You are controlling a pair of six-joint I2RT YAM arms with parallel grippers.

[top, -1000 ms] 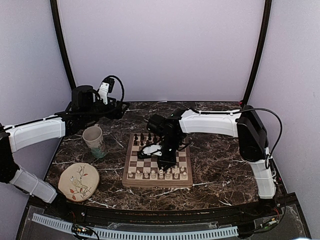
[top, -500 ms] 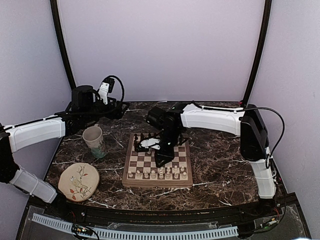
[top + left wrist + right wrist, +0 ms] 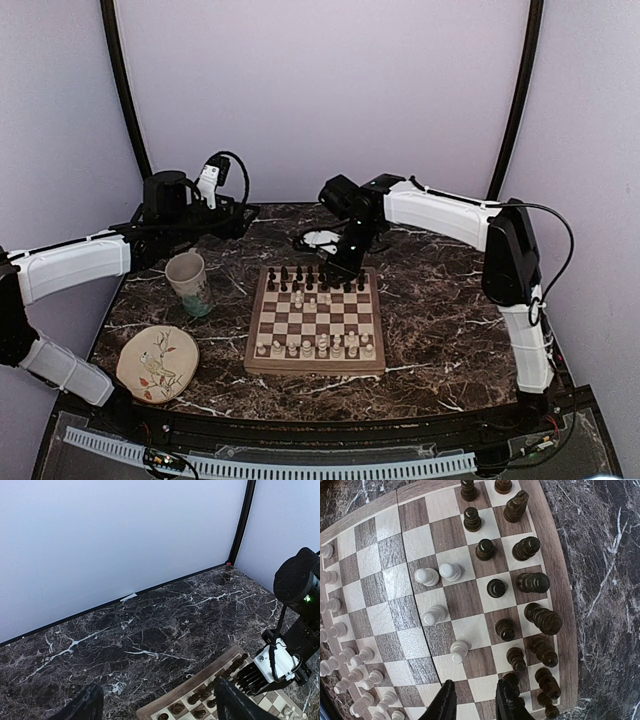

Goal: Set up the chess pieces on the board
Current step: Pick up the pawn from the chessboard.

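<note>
The board (image 3: 314,368) lies at the table's middle. Cream-white pieces (image 3: 315,347) line its near rows and dark pieces (image 3: 310,280) fill its far rows. My right gripper (image 3: 340,272) hangs over the far edge of the board. In the right wrist view it (image 3: 475,702) is open and empty above bare squares, with a few white pawns (image 3: 434,615) to its left and dark pieces (image 3: 532,582) to its right. My left gripper (image 3: 235,215) is open and empty, raised over the far left of the table. Its view (image 3: 157,710) shows the board's corner (image 3: 200,692).
A pale mug (image 3: 187,278) stands left of the board. A round beige bird-patterned plate (image 3: 157,362) lies at the near left. Dark marble table (image 3: 430,320) runs to the walls at the back and sides.
My right gripper has risen from the middle of the board and drawn back to its far edge. The left arm has not moved.
</note>
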